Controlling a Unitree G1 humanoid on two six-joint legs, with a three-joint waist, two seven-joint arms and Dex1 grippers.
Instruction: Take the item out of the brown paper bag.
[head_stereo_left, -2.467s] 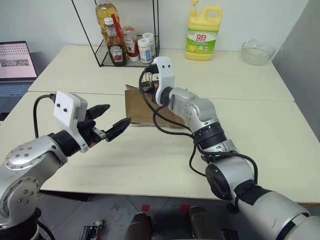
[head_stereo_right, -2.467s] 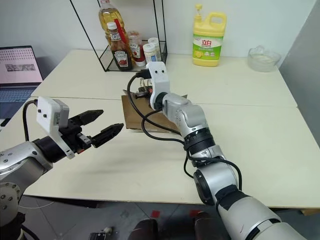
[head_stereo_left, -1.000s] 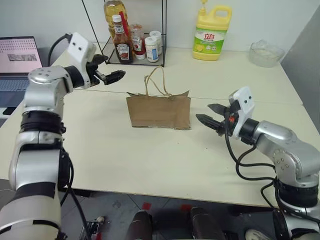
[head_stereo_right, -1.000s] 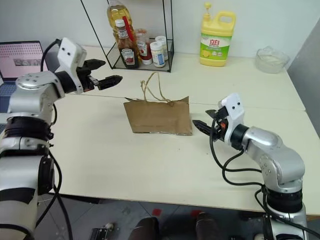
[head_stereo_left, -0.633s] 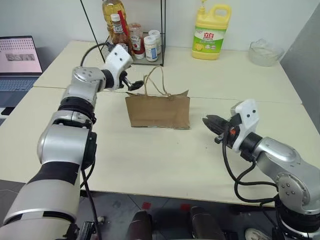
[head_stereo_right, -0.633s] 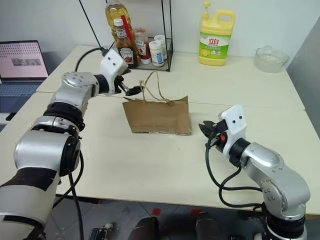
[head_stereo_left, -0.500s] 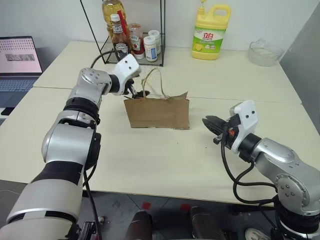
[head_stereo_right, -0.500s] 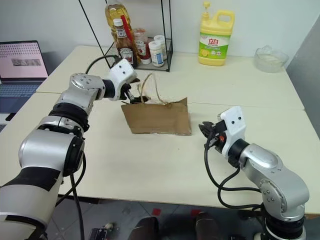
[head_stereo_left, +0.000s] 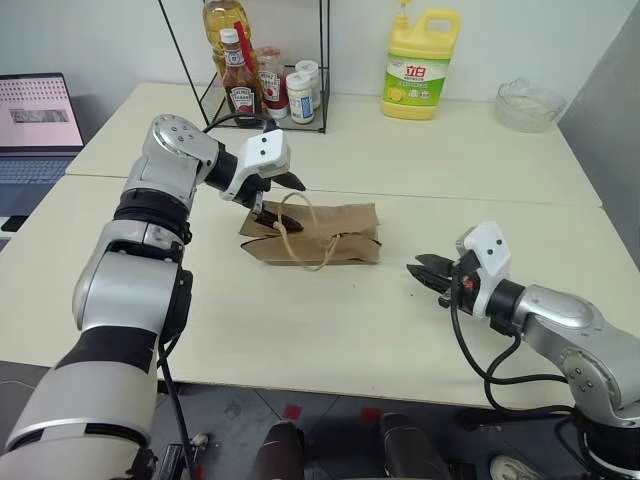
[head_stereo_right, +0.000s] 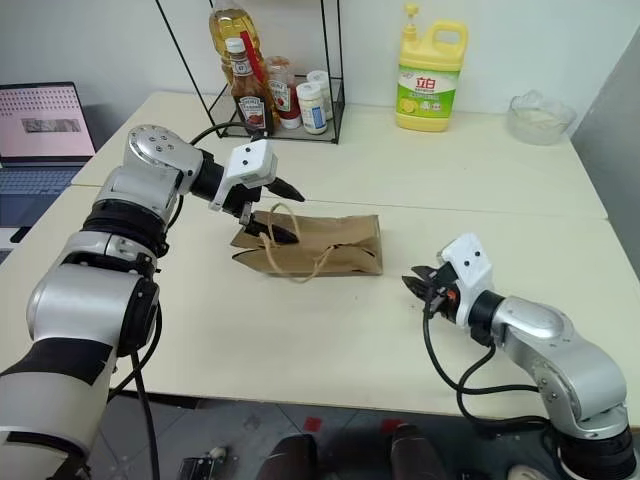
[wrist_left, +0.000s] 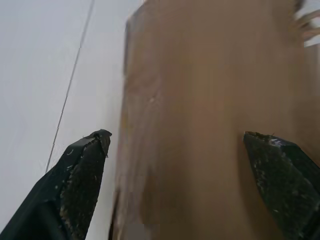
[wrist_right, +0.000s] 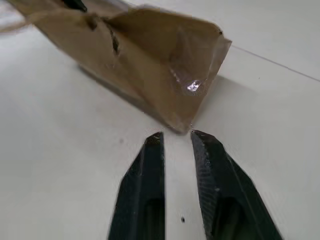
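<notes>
Creased brown kraft paper bag (head_stereo_left: 318, 238) lies flat on the cream surface (head_stereo_left: 300, 330), between both end effectors.
The right wrist view shows its crumpled corner just beyond the right end effector (wrist_right: 176, 145), fingers narrowly parted, empty. The left wrist view shows the left end effector (head_stereo_left: 278, 200) spread wide over the bag's broad side, grasping nothing.

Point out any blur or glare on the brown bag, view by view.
Left wrist view: the brown paper bag is smeared and soft, with no crisp creases. Right wrist view: the bag is sharper, with a small bright glint near its corner. Left eye view: bag evenly lit, no glare.
</notes>
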